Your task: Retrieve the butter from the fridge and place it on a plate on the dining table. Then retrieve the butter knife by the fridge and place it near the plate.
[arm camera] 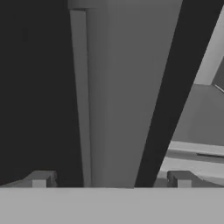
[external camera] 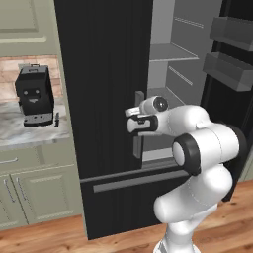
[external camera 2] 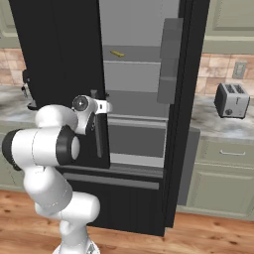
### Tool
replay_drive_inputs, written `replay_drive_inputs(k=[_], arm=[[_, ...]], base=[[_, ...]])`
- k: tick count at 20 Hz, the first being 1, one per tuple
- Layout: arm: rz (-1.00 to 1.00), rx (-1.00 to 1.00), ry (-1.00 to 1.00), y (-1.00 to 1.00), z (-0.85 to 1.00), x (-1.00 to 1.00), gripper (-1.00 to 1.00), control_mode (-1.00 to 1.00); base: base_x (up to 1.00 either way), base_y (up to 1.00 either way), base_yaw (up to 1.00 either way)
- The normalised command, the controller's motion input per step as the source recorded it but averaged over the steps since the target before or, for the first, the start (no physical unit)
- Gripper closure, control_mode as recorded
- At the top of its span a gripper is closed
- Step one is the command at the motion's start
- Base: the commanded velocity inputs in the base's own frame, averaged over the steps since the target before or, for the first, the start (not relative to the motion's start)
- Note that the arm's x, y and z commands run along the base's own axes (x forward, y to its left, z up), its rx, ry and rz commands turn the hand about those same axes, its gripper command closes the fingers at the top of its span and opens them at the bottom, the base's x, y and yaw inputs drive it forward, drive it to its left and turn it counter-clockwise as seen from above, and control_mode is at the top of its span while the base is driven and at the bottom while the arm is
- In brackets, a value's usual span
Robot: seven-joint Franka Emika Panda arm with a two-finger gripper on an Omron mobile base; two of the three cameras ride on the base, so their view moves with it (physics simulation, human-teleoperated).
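Butter [external camera 2: 117,53] lies on an upper shelf inside the fridge [external camera 2: 59,59], whose right door stands open, while I see my gripper [arm camera: 109,181] spread wide around the left door's grey handle [arm camera: 98,96].

White arm [external camera: 197,163] rising from 5 o'clock in the left base view, elbow bent, forearm reaching toward 10 o'clock, wrist level, gripper [arm camera: 109,179] with jaws spread wide, fingertips [arm camera: 40,178] at 7 and 5 o'clock in the hand view, holding nothing
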Motion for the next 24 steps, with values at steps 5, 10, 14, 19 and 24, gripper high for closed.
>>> replay_drive_inputs(k=[5, 10, 14, 19, 24], arm=[[0.01, 0.0, -0.07, 0.01, 0.0, 0.52, -1.0, -1.0], [0.0, 0.0, -0.01, 0.03, 0.0, 0.36, 1.0, -1.0], [0.0, 0.0, 0.0, 0.0, 0.0, 0.0, 1.0, -1.0], [-0.07, -0.05, 0.03, 0.01, 0.14, -0.27, 1.0, -1.0], [-0.13, -0.07, 0.13, 0.16, 0.3, -0.45, 1.0, -1.0]], base=[[0.0, 0.0, 0.0], [0.0, 0.0, 0.0], [0.0, 0.0, 0.0], [0.0, 0.0, 0.0], [0.0, 0.0, 0.0]])
